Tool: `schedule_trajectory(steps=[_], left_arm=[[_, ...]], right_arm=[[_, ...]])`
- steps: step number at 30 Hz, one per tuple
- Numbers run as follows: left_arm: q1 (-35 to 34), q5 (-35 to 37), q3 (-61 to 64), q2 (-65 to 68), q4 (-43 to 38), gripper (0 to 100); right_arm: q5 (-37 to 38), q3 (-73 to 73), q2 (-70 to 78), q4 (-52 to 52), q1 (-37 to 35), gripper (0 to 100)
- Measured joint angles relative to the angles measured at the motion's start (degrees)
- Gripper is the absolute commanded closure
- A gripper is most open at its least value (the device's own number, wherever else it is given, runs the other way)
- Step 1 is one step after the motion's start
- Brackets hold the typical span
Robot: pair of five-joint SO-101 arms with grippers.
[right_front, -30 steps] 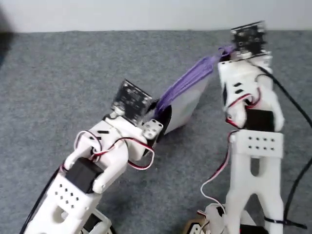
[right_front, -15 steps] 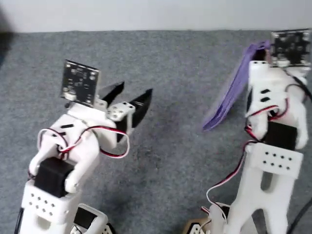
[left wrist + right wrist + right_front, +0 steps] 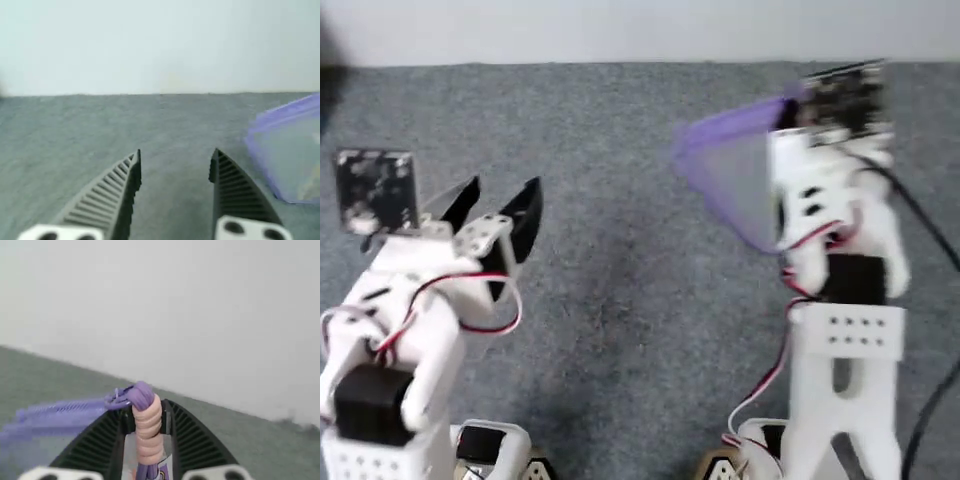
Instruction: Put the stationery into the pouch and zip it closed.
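A translucent purple pouch (image 3: 735,180) hangs lifted off the grey table, held at one end by my right gripper (image 3: 145,415). The right wrist view has its jaws shut on the pouch's purple end and a pink coiled loop (image 3: 147,427), while the pouch body (image 3: 50,415) trails off to one side. My left gripper (image 3: 495,205) is open and holds nothing, well to the left of the pouch. In the left wrist view its black fingers (image 3: 125,190) are spread, and the pouch (image 3: 295,150) is farther off to the side. Something pale shows inside the pouch.
The table is a grey carpet-like mat (image 3: 620,300) ending at a white wall (image 3: 620,30) behind. Red, white and black cables (image 3: 770,370) hang along the right arm. Open mat lies between the two arms.
The left gripper let go of the pouch, opened and drew back to the left. The right arm lifted the pouch and swung with it, so the pouch now hangs out to its left.
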Motion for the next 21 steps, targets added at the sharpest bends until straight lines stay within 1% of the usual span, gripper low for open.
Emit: schedule_trajectory(steps=[4,9,13,16,18,21], left_arm=[[-5.0,0.0,0.0,-4.2,5.1,78],[-10.9,-0.3,-0.1,-10.0,9.6,78],[-13.5,-2.8,-0.2,-12.6,11.9,78],[-15.7,-3.3,-0.2,-13.9,12.3,78],[-17.3,-3.3,0.5,-14.9,12.3,78],[-18.6,-3.3,3.2,-16.4,12.3,78]], right_arm=[[0.4,1.3,4.8,-1.3,-7.6,99.1],[0.6,1.3,11.0,-4.7,-14.5,99.1],[0.6,1.4,13.5,-4.0,-20.3,99.0],[0.6,1.6,14.6,-0.9,-24.4,98.7],[0.6,1.6,14.7,2.8,-26.9,95.0],[0.6,1.6,14.7,8.7,-30.1,83.5]])
